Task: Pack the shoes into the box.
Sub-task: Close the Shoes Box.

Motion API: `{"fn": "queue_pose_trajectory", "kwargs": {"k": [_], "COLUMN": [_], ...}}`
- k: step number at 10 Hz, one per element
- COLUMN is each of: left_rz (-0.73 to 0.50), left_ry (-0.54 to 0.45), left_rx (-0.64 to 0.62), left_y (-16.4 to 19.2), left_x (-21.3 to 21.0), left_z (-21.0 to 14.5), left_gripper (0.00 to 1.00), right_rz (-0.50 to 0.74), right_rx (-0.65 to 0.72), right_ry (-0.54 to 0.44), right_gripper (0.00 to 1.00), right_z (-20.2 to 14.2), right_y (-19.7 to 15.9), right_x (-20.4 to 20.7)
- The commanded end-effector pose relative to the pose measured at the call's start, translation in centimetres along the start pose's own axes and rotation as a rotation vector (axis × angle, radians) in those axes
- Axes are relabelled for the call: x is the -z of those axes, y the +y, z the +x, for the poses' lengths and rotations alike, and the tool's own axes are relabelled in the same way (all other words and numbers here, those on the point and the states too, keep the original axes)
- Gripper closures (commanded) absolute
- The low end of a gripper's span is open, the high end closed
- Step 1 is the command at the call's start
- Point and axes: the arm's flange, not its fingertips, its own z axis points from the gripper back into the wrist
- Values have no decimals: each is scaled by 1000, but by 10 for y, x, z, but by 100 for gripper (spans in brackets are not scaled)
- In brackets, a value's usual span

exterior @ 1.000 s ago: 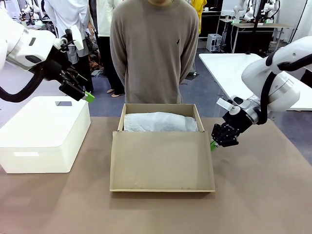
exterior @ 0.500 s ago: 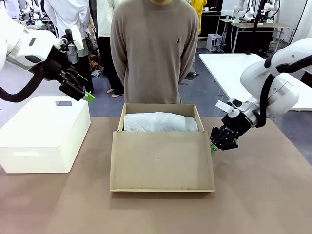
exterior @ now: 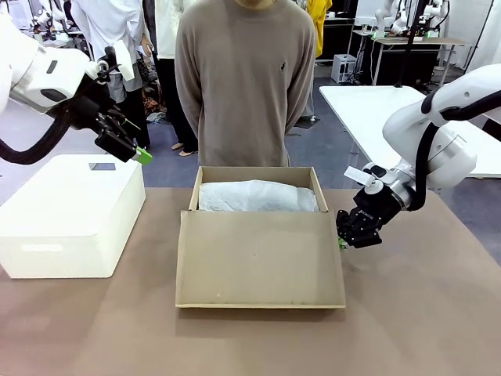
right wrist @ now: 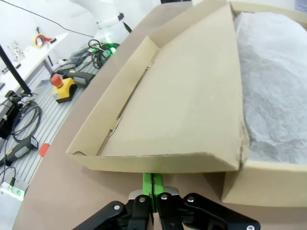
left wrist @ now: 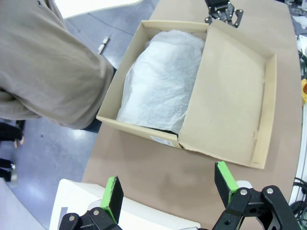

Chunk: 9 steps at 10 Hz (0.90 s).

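We find the box (exterior: 313, 178) at the middle of the table (exterior: 423, 313), directly in front of a person in a taupe sweater (exterior: 246, 78) who stands at the far side. Its flap lid (exterior: 258, 262) is folded fully open toward the robot and lies with its inner face up. Crinkled white tissue paper (exterior: 257, 196) fills the box's interior from wall to wall; we cannot tell what lies beneath it. The left gripper (exterior: 137, 153) hangs raised above the far right corner of a larger white box (exterior: 70, 215), which sits on the table to the left of the cardboard one and apart from it. In the left wrist view the left gripper (left wrist: 169, 187) is released, its green pads (left wrist: 113, 196) spread wide with nothing between them, looking down on the white box's edge and the open shoebox beyond. The right gripper (exterior: 344, 235) is low, just beside the lid's right side wall near the hinge corner. In the right wrist view it (right wrist: 152, 184) is clenched, pads pressed flat together and grasping nothing, their tips meeting the lower edge of that wall; we cannot confirm contact.
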Motion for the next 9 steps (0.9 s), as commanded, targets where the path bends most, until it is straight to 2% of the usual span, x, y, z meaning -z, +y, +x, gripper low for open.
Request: {"fn": "queue_pose_trajectory", "kwargs": {"k": [1, 4, 7, 9], "left_rz": [-9, -9, -9, -9], "left_ry": [-10, -10, -10, -10], "left_rx": [-8, -8, -8, -8], "left_y": [-1, -1, -1, -1], "left_x": [1, 1, 1, 1], "left_z": [-1, -1, -1, -1], "left_gripper": [0, 0, 0, 0], "right_rz": [42, 42, 43, -5], "right_rx": [-52, -59, -69, -77], "right_ry": [-58, -74, -156, -229], "right_gripper": [100, 100, 100, 100], "right_z": [0, 6, 19, 27], "right_y": [6, 12, 18, 21], "right_x": [4, 3, -5, -11]}}
